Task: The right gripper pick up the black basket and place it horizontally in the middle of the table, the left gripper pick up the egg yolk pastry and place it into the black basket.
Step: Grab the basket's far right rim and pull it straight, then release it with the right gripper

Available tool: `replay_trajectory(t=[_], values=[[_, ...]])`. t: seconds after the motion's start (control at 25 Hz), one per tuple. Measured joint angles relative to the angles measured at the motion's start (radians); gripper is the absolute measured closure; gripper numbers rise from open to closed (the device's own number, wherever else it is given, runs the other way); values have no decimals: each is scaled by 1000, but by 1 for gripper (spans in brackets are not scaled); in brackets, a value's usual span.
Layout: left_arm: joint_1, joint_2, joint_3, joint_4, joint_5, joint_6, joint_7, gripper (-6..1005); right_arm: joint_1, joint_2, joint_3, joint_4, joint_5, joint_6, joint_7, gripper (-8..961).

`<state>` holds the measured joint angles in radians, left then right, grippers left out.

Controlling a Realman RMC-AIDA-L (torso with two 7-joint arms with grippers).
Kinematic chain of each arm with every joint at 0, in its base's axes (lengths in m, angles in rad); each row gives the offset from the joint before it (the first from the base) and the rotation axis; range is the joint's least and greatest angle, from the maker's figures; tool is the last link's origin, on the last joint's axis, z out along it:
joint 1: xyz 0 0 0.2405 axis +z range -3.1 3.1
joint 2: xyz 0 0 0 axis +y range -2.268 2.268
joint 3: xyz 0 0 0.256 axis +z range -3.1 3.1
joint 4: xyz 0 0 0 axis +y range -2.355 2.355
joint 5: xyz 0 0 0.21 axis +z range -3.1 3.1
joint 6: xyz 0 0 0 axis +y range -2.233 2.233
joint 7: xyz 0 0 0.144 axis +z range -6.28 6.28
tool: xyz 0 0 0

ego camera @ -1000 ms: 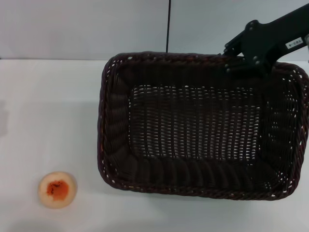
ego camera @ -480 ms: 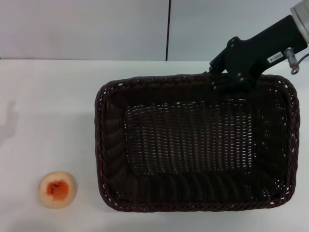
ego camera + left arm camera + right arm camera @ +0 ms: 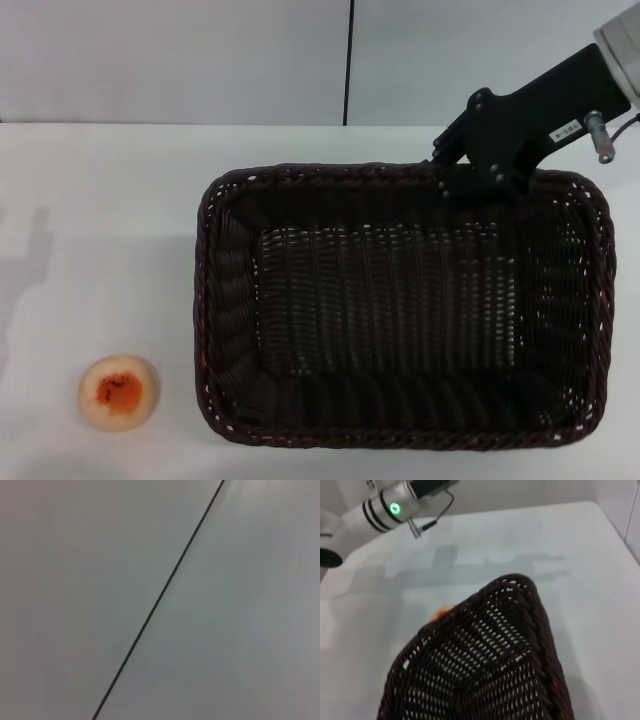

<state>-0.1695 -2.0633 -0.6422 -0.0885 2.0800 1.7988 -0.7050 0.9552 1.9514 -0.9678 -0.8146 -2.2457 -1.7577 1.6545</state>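
Note:
The black basket [image 3: 400, 310] sits long side across on the white table [image 3: 100, 200], right of the middle. My right gripper [image 3: 470, 172] is at the basket's far rim, just right of its middle, shut on the rim. The basket's corner fills the lower middle of the right wrist view [image 3: 485, 670]. The egg yolk pastry [image 3: 119, 392] lies on the table near the front left, apart from the basket; a bit of it peeks past the basket's rim in the right wrist view [image 3: 441, 613]. My left gripper is out of view; only the left arm's white wrist with a green light [image 3: 395, 507] shows.
A grey wall with a dark vertical seam [image 3: 349, 60] stands behind the table; the left wrist view shows only this wall [image 3: 160, 595]. Bare tabletop lies between the pastry and the basket. A faint arm shadow [image 3: 30, 240] falls at the left edge.
My right gripper has brought the basket left and nearer to me, so its right end is now in view. The shadow at the left edge has grown. The pastry has not moved.

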Motion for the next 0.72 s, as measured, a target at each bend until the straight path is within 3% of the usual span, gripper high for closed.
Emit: replay_trajectory(t=[0.2,0.56,0.72], values=[[7,0,20,0,0,22,-4,335,16,19,-20,-11,-40,1,44,757],[31,-6,86,-9,0,52,-5,332,17,25,-13,-14,-35,37,11,520],[41,-6,107,-16,0,54,-5,330,20,28,-11,-14,-21,88,-17,520]])
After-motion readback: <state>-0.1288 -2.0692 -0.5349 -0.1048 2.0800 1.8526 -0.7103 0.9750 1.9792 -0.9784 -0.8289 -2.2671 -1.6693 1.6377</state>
